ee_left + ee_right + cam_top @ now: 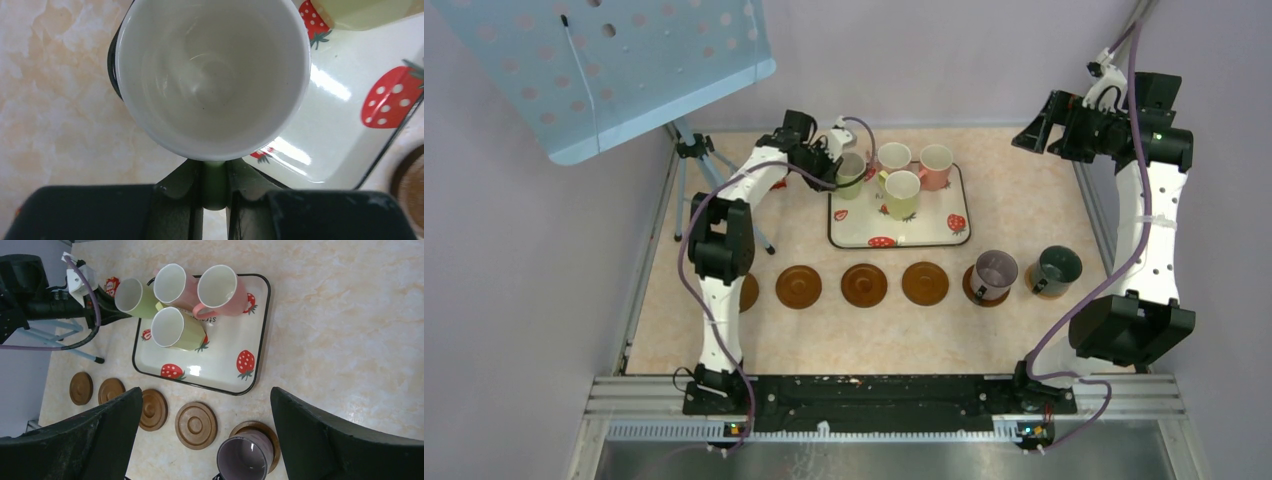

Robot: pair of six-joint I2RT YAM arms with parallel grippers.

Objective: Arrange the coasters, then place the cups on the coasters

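My left gripper is shut on the handle of a light green cup at the left end of the strawberry tray. I cannot tell whether this cup is off the tray. Two pink cups and another light green cup stand on the tray. A row of brown coasters lies in front of it. The purple-grey cup and the dark green cup each sit on a coaster. My right gripper hangs open high above the row.
A tripod stands on the left part of the table and carries a blue perforated board at the back left. The left arm's elbow covers part of the leftmost coaster. A metal rail runs along the near edge.
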